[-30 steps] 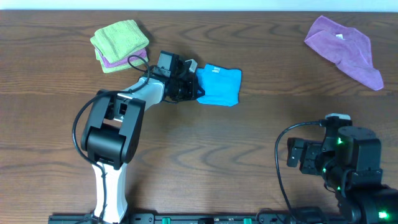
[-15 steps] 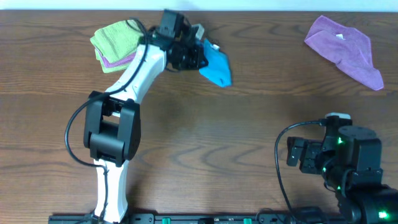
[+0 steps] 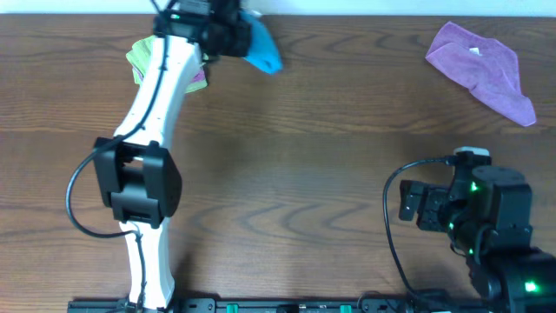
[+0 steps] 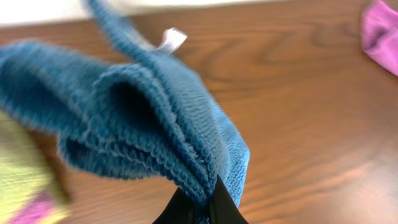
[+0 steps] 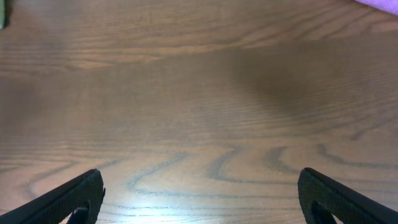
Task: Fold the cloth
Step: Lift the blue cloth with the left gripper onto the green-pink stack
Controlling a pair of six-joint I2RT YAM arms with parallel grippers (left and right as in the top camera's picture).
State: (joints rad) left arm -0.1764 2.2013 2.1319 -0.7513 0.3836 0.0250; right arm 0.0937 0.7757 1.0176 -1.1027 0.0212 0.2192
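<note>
- Brown wood-grain desk (image 3: 304, 174), with a pale strip (image 3: 365, 5) beyond its far edge. Where is the cloth (image 3: 261, 48)?
- Up at the far edge, left of centre. It looks lifted off the wood, hanging bunched from the left tool (image 3: 236, 35), which is clamped on a thin pinch of it. The green cloth (image 3: 141, 57) lies just beside it. The purple one (image 3: 482, 69) is well apart, at the far right.
- And the right tool (image 5: 200, 180)?
- Spread wide, holding nothing, high over bare wood at the near right.
- What does the step call for?
- I judge it a carry, so the bundle needs a bare patch to land on. Lower it until the free end touches, then drag away from that end so the layers lie out flat rather than heap. Steer clear of the green pile, which it could snag. The cloth hangs bunched from a thin pinch, so an early release would drop a lump, not a fold.
- Which way does it point?
- From overhead, its long axis runs from the pinch out to the right and a little toward the near side, tapering to a tip. From the wrist, the folds fan away from the pinch, and the white tag (image 4: 171, 38) sticks up at the far side, toward the pale strip.
</note>
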